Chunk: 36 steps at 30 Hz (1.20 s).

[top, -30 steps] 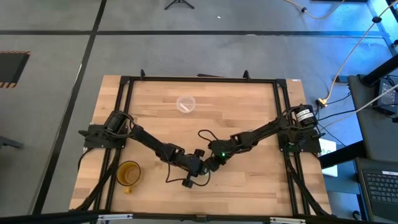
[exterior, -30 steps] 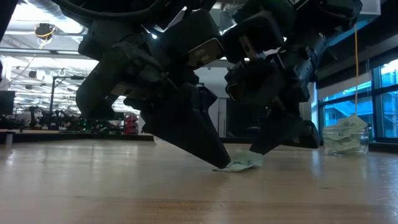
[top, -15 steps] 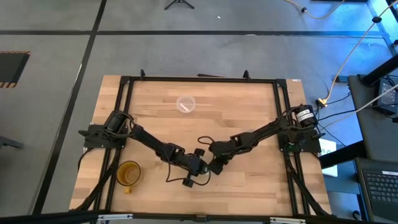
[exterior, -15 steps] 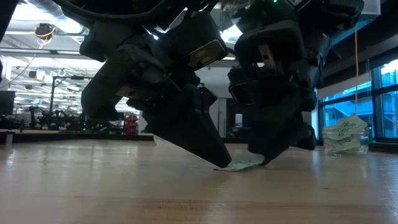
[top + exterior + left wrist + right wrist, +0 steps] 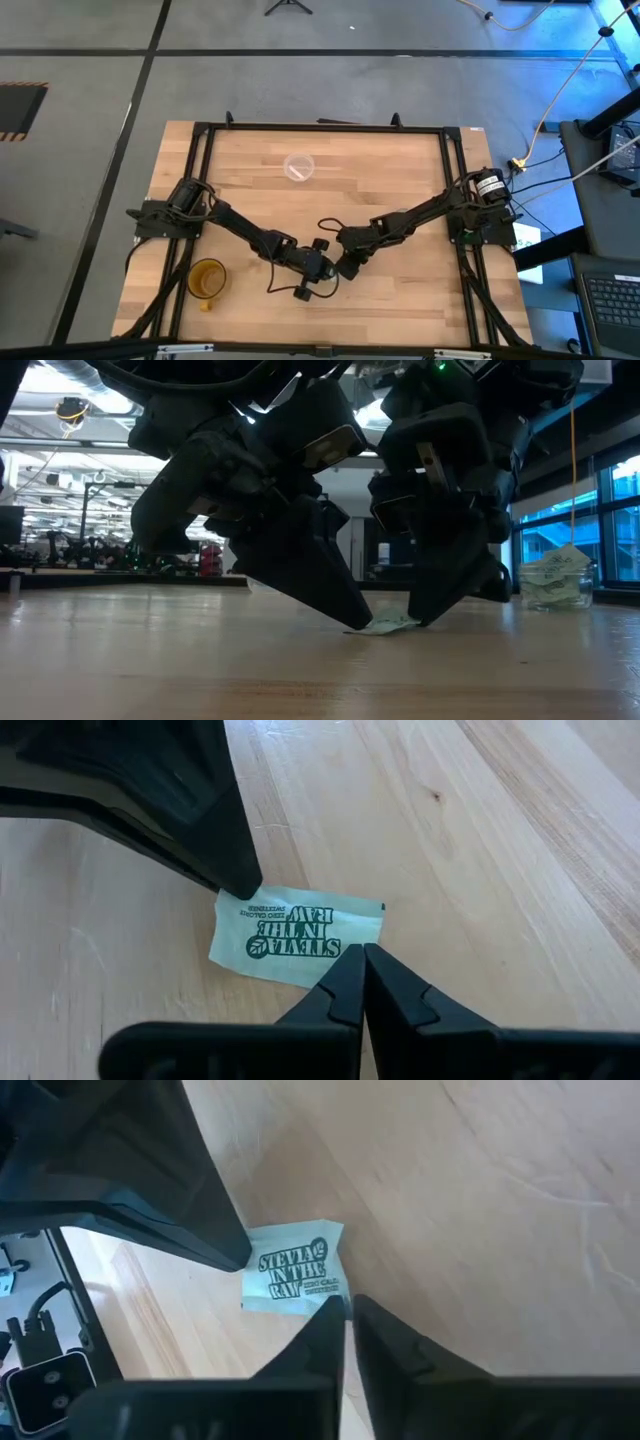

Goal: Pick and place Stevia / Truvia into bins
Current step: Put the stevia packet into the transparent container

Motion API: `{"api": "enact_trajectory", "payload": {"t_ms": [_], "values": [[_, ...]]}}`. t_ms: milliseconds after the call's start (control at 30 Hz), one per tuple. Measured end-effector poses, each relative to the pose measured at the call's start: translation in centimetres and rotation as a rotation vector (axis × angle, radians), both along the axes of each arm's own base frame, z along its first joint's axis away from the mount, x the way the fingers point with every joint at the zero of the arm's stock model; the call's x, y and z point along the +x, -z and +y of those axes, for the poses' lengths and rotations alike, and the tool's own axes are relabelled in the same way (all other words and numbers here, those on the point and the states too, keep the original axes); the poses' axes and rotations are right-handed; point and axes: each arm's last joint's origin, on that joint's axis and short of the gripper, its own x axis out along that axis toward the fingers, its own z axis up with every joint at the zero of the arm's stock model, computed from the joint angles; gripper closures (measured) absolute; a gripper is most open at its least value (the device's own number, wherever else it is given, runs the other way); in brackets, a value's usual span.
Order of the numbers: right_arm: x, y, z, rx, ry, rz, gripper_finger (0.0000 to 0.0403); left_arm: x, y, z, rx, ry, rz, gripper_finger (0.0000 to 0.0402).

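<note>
One white Stevia sachet (image 5: 295,932) with green print lies flat on the wooden table near its middle, also plain in the right wrist view (image 5: 295,1272) and the low view (image 5: 388,625). The arms hide it in the high view. My left gripper (image 5: 358,958) is shut with its tips on one corner of the sachet. My right gripper (image 5: 346,1312) stands at the diagonally opposite corner, its fingers drawn in to a thin slit. A clear round bin (image 5: 299,167) holding sachets stands right of the table's middle. My left gripper presses its shut fingertips (image 5: 345,970) down on the sachet's long edge near a corner (image 5: 335,952). It slants down from the table's left, and the sachet lies on the table under it. My right gripper closes its fingertips (image 5: 325,1315) on the opposite corner (image 5: 332,1292), slanting down from the table's right. The tips hide how much paper lies between them. The sachet rests on the table.
An amber mug (image 5: 207,278) stands at the near left, beside the left arm. The two wrists crowd together over the sachet (image 5: 335,268). The bin with sachets (image 5: 555,582) shows at the right in the low view.
My right gripper has sunk to the table at the sachet's raised end and shut there from half open to a thin slit. That end of the sachet now lies lower. My left gripper has stayed pressed on the other corner.
</note>
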Motion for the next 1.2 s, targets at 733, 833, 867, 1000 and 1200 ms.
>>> {"api": "enact_trajectory", "payload": {"t_ms": [733, 833, 867, 1000, 1200], "values": [[-0.8, -1.2, -1.6, -0.072, 0.055, 0.056, 0.0401, -0.9, -3.8, 1.0, 0.118, -0.119, -0.043, 0.0316], [-1.7, -3.2, -2.6, -0.150, 0.075, 0.079, 0.0402, -1.3, -5.4, 1.4, 0.121, -0.137, -0.059, 0.0309], [-2.1, -4.3, -2.9, -0.175, 0.081, 0.069, 0.0402, -1.5, -6.0, 1.5, 0.114, -0.143, -0.066, 0.0308], [-4.3, -8.7, -3.7, -0.289, 0.133, 0.084, 0.0402, -2.0, -8.0, 2.6, 0.031, -0.217, -0.066, 0.0309], [-8.4, -15.6, -4.0, -0.422, 0.203, 0.072, 0.0403, -2.0, -9.6, 4.1, -0.090, -0.281, -0.078, 0.0319]]}}
